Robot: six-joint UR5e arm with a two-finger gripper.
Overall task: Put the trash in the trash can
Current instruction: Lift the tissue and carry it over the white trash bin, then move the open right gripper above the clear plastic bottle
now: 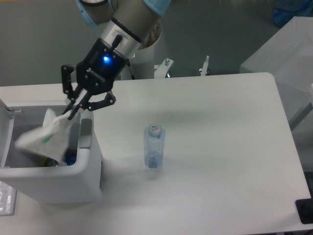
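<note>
My gripper is shut on the top of the crumpled white wrapper with green marks. It holds the wrapper over the open trash can, the white boxy bin at the table's left edge, and the wrapper hangs partly inside the opening, blurred. The grey tab on the bin's rim is just right of the wrapper. The clear plastic bottle with a white cap bearing a blue-red mark stands upright on the table, right of the bin and apart from my gripper.
Some coloured items lie inside the bin under the wrapper. The bin's lid stands open at the left. Metal clamps sit at the table's far edge. A black object is at the table's front right corner.
</note>
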